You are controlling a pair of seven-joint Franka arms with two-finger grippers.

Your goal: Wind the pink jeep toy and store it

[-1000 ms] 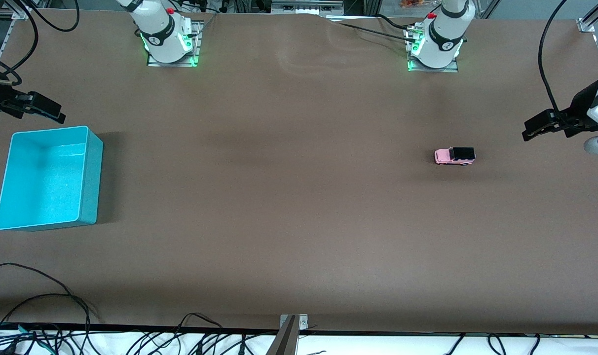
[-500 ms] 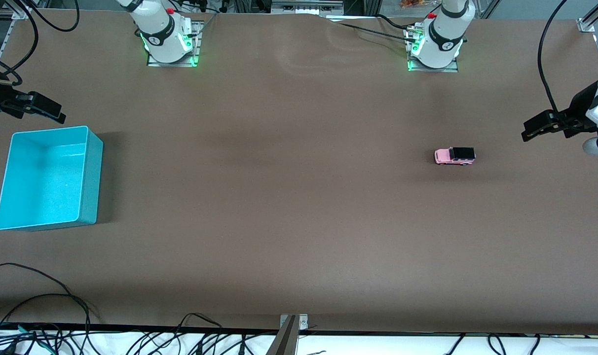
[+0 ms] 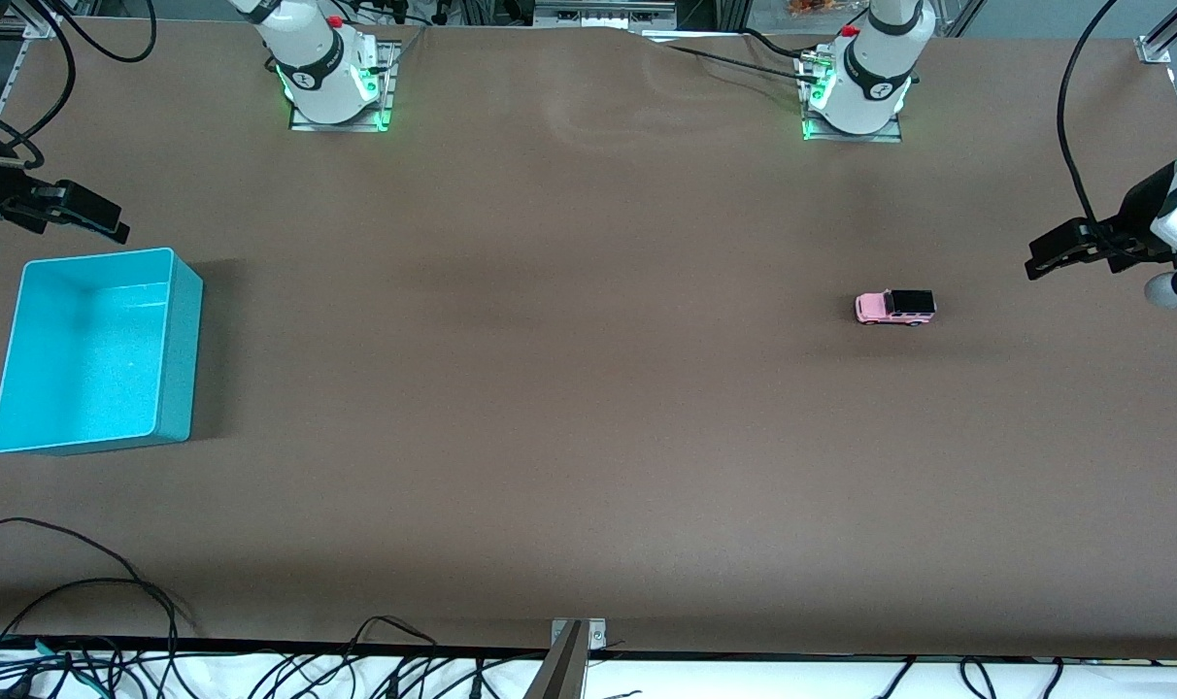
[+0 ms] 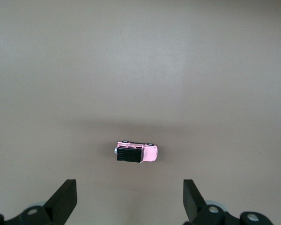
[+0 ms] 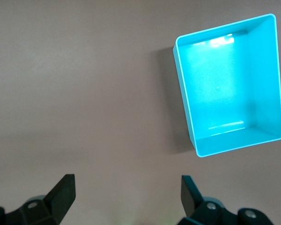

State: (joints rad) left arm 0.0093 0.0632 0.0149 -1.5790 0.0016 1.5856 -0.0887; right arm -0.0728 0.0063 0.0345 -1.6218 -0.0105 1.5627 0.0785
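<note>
The pink jeep toy, pink body with a black roof, stands on its wheels on the brown table toward the left arm's end. My left gripper hangs open above the table at that end, apart from the jeep, nothing between its fingers. At the right arm's end my right gripper is open and empty too, above the table just beside the teal bin, which is empty.
Both arm bases stand along the table's edge farthest from the front camera. Black cables lie along the near edge, and a metal bracket sits at its middle.
Neither gripper has moved in the front view. The jeep and the bin have not moved.
</note>
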